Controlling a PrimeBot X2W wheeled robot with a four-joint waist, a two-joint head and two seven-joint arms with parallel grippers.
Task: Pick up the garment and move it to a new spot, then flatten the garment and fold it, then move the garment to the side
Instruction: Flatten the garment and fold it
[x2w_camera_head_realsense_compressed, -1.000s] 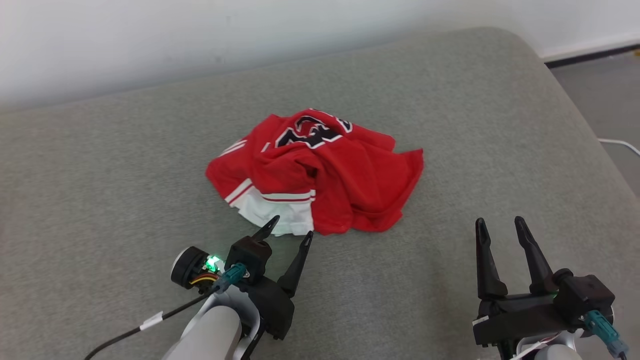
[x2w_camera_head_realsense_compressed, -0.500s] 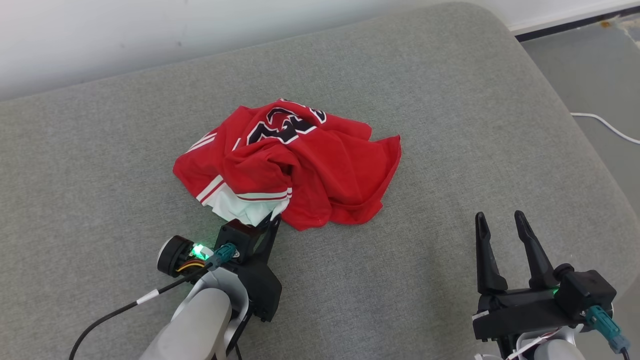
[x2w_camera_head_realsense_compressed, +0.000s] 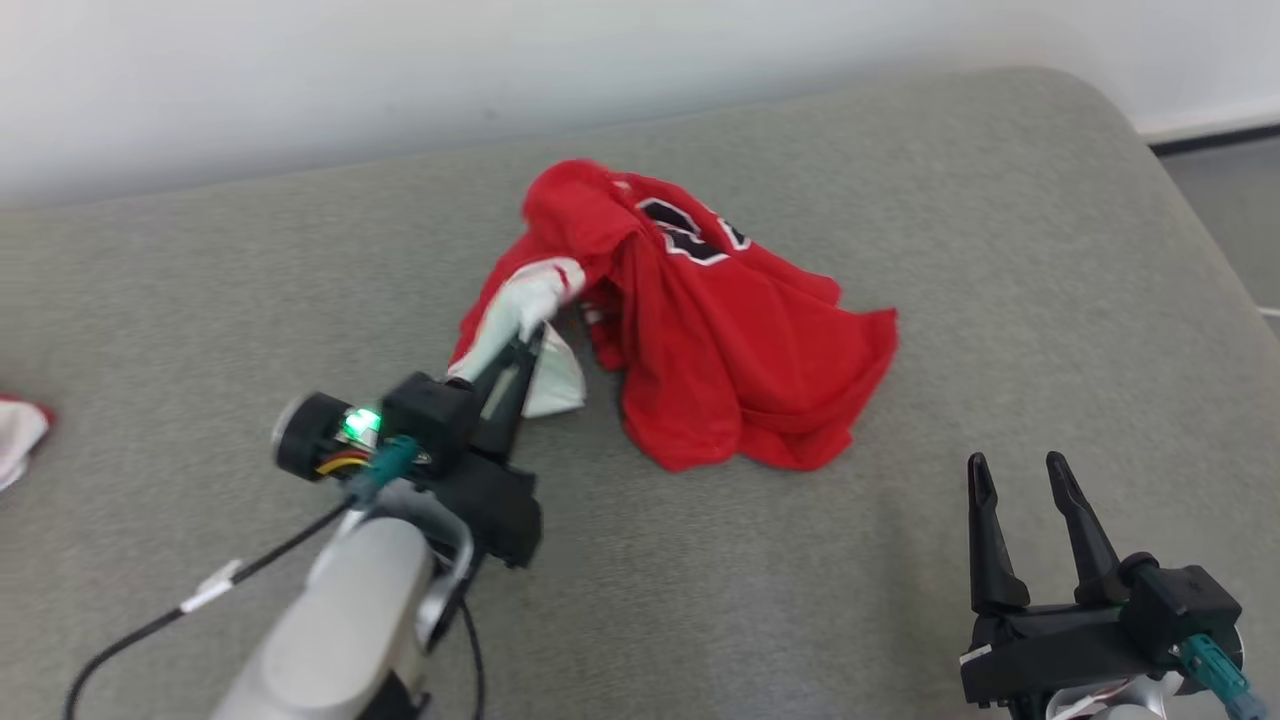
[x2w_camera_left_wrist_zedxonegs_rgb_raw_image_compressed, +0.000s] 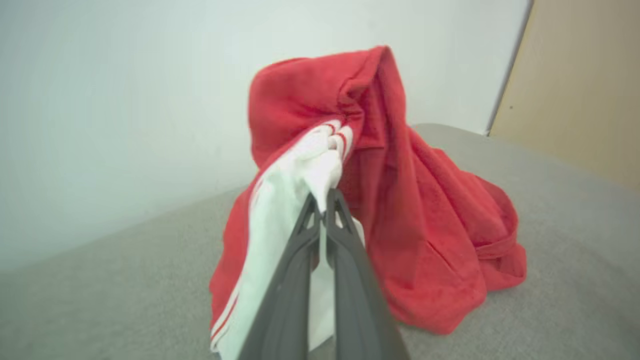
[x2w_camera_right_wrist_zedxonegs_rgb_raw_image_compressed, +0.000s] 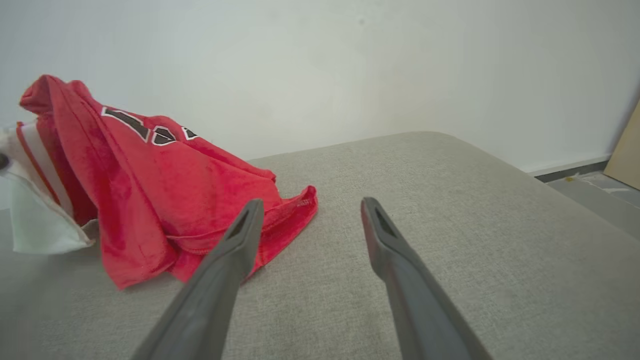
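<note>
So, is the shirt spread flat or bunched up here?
Bunched up. The shirt is a crumpled heap on the grey cushion, one white-trimmed edge raised in the left gripper, jaws shut on it.

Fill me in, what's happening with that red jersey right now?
The left gripper is shut on the white-trimmed edge of the red garment and holds that part raised off the grey cushion, while the rest lies bunched on the surface. The right gripper is open, apart from the cloth, holding nothing. The garment is not yet flattened or folded.
</note>
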